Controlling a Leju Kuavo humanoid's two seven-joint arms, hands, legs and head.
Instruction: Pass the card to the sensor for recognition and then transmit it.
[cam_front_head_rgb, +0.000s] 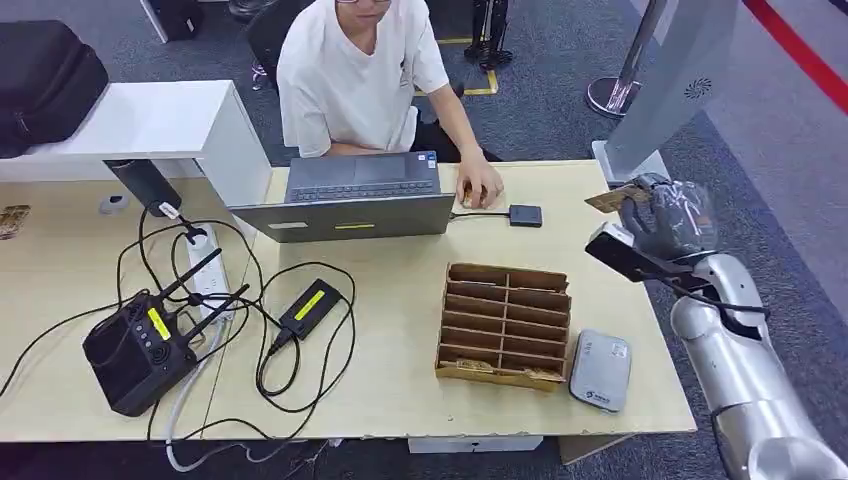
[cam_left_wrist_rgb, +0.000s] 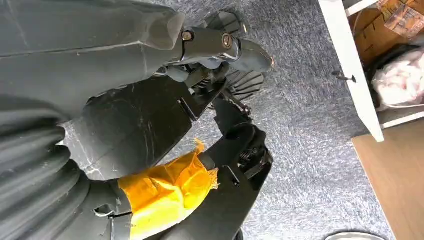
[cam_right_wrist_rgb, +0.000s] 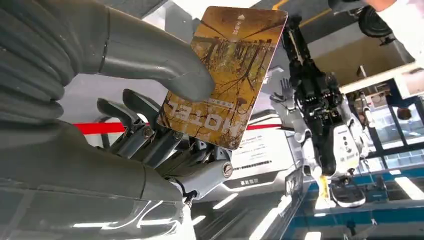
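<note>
- At the left of the head view a black router (cam_front_head_rgb: 140, 350) with antennas sits among looped cables on the wooden table (cam_front_head_rgb: 400, 400), next to a white power strip (cam_front_head_rgb: 207, 270) and a black power brick (cam_front_head_rgb: 310, 306).
- Further right, a person (cam_front_head_rgb: 355, 75) in a white shirt sits behind a grey laptop (cam_front_head_rgb: 350, 195), one hand resting on the table just beside a small black box (cam_front_head_rgb: 525, 215) on a cable.
- Right of centre stands a brown cardboard sorter (cam_front_head_rgb: 505, 325) with rows of slots; a grey sensor (cam_front_head_rgb: 601, 370) lies flat on the table just beside its right end.
- At the far right the right hand (cam_front_head_rgb: 668, 215) is raised beyond the table's right edge, grasping the card (cam_front_head_rgb: 618, 197), which juts out toward the table, well apart from the sensor.
- The right wrist view shows the grip up close: the thick grey thumb (cam_right_wrist_rgb: 165, 65) presses on the printed face of the card (cam_right_wrist_rgb: 225, 75), the darker fingers (cam_right_wrist_rgb: 150, 135) support it from behind, and most of the card stands clear of the hand. The yellow-brown woodland print and the word MOTEL are readable here, while the head view gives only a thin brown sliver.
- The left wrist view shows the left hand (cam_left_wrist_rgb: 200, 125) over grey carpet, fingers apart and grasping nothing, with yellow tape (cam_left_wrist_rgb: 165, 192) wrapped around one part.
</note>
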